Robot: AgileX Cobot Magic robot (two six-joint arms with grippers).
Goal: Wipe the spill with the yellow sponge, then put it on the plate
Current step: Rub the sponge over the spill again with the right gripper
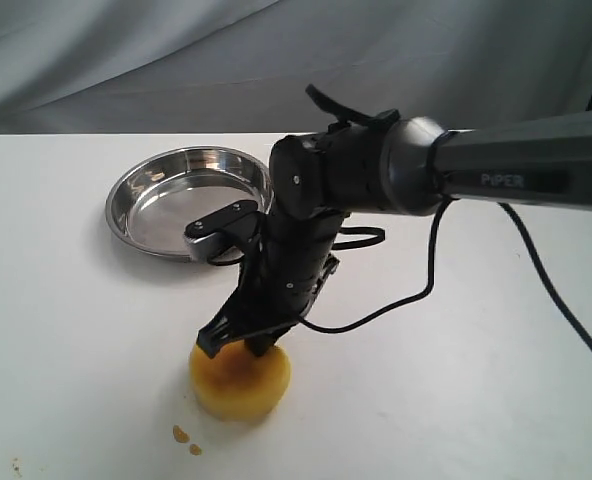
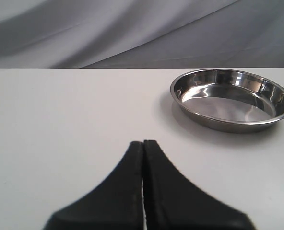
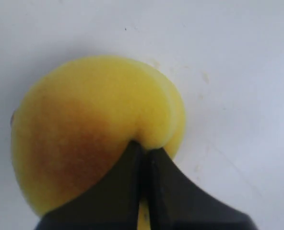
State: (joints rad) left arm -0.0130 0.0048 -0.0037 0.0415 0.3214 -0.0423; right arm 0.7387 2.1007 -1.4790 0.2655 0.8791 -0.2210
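The sponge (image 1: 241,380) rests on the white surface (image 1: 456,400), well apart from the plate (image 1: 171,205) and on the side of it nearer the exterior camera. Its upper face carries an orange-brown stain (strongest toward the middle, as the right wrist view of the sponge (image 3: 94,134) shows). The right arm (image 1: 496,175) reaches across past the plate's rim and angles down, and the right jaws are clenched on the sponge's upper edge, pinching the foam into a crease between the tips. The spill (image 1: 182,433) is a couple of small amber drops on the surface, farther from the plate than the sponge is, and just clear of the sponge's edge. The left jaws are pressed together with nothing between them, hanging above bare surface some way from the plate (image 2: 228,108), which stands empty and shiny.
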